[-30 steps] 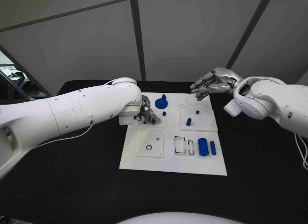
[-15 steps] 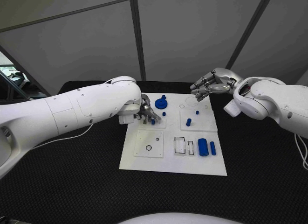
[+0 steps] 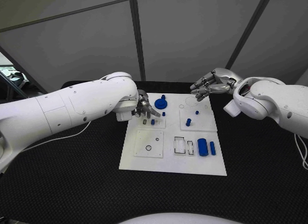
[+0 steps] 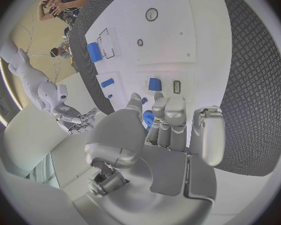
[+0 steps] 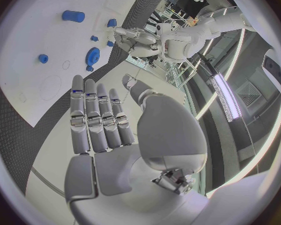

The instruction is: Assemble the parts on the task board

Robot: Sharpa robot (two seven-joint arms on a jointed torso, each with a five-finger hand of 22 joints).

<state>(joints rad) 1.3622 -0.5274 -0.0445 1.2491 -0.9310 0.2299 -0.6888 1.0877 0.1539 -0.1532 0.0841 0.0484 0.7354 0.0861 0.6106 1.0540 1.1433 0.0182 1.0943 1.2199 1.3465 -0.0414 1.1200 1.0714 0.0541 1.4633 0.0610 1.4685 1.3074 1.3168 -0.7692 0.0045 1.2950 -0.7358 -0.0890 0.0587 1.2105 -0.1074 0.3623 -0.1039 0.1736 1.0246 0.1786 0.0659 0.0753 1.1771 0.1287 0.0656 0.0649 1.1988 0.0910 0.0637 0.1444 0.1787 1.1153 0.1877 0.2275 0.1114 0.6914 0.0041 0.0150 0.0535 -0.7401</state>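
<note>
Left hand [image 3: 146, 109] hovers over the board [image 3: 173, 163], fingers apart, holding nothing; a small blue part [image 3: 152, 122] stands just beneath. Right hand [image 3: 208, 85], loosely curled and empty, waits beyond the far edge. A careless descent could knock that part over

A robotics lab or test cell is showing here. A black textured table [image 3: 73, 186] is standing inside a booth of grey partition panels [image 3: 194, 32], which are closing it in from 10 through 2 o'clock, with dark seams running between them. A white task board [image 3: 170, 163] is lying at the table's middle as a test fixture. In the right wrist view, long ceiling light strips [image 5: 225, 97] are glowing over an open hall, and the robot's own white right arm [image 4: 37, 87] is showing in the left wrist view.
</note>
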